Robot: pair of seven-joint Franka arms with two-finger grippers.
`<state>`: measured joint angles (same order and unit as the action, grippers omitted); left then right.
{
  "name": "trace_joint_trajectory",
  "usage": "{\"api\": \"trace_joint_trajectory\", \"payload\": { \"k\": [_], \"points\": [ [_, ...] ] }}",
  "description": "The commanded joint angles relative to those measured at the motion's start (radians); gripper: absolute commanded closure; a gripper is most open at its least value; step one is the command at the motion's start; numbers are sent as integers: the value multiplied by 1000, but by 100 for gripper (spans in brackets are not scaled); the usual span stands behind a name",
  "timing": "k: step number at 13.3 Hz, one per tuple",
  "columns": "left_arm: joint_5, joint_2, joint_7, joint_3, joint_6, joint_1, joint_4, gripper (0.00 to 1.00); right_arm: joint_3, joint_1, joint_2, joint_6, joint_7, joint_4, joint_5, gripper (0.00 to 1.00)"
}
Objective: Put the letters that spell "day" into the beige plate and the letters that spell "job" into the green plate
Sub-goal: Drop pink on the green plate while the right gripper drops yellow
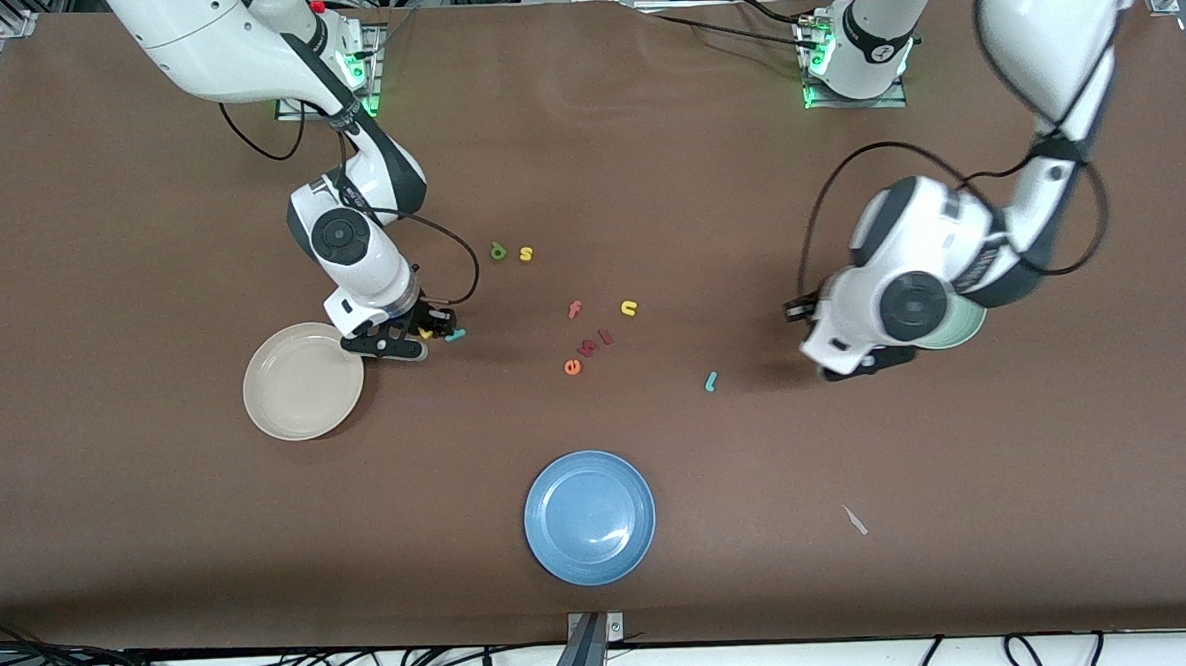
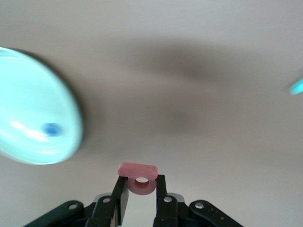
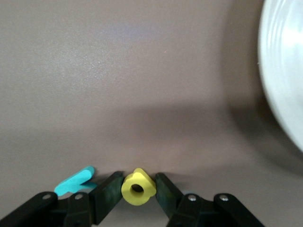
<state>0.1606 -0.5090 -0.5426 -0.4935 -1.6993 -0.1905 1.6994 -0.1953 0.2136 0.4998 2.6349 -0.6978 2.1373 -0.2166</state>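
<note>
My right gripper [image 1: 421, 330] [image 3: 138, 185] is down at the table beside the beige plate [image 1: 300, 384] [image 3: 284, 80], shut on the yellow "a" [image 3: 138, 188]. The teal "y" [image 1: 455, 335] [image 3: 75, 181] lies right beside it. The dark green "d" [image 1: 498, 250] lies nearer the robots' bases. My left gripper [image 1: 863, 361] [image 2: 142, 180] holds the pinkish-red "b" [image 2: 137, 176] above the table next to the green plate [image 1: 965, 329] [image 2: 33, 109]. The blue "o" [image 2: 51, 128] is in that plate. The teal "j" [image 1: 711, 381] [image 2: 297, 86] lies on the table.
A blue plate [image 1: 589, 516] sits near the front camera. Loose letters lie mid-table: yellow "s" [image 1: 526, 254], pink "f" [image 1: 575, 309], yellow "n" [image 1: 629, 308], orange "e" [image 1: 572, 367] and two small reddish ones [image 1: 596, 342]. The left arm covers part of the green plate.
</note>
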Motion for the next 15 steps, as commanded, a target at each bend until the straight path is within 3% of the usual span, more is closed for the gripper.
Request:
{"api": "trace_joint_trajectory", "payload": {
  "k": [1, 4, 8, 9, 10, 11, 12, 13, 15],
  "points": [
    [55, 29, 195, -8, 62, -108, 58, 100, -4, -58, -107, -145, 117, 12, -13, 89],
    [149, 14, 369, -10, 38, -245, 102, 100, -4, -157, -171, -222, 321, 10, -10, 89],
    [163, -9, 466, -8, -150, -352, 209, 96, -1, -249, -182, -227, 512, 10, -7, 87],
    [174, -17, 466, -7, -189, -353, 239, 96, 0, -257, -176, -223, 523, 10, -7, 81],
    [195, -23, 466, -5, -200, -356, 258, 90, 2, -258, -172, -220, 523, 10, -6, 68],
    [209, -29, 466, -4, -200, -357, 264, 65, 1, -258, -170, -217, 517, 10, -3, 45],
    [211, -28, 466, -4, -194, -363, 266, 16, 2, -258, -167, -214, 508, 10, -1, 33],
    [212, -19, 466, -5, -181, -368, 261, 0, 1, -258, -165, -213, 506, 9, 2, 27],
    [194, 3, 451, -42, -100, -357, 203, 0, -3, -257, -162, -214, 480, -3, 2, 25]
  ]
}}
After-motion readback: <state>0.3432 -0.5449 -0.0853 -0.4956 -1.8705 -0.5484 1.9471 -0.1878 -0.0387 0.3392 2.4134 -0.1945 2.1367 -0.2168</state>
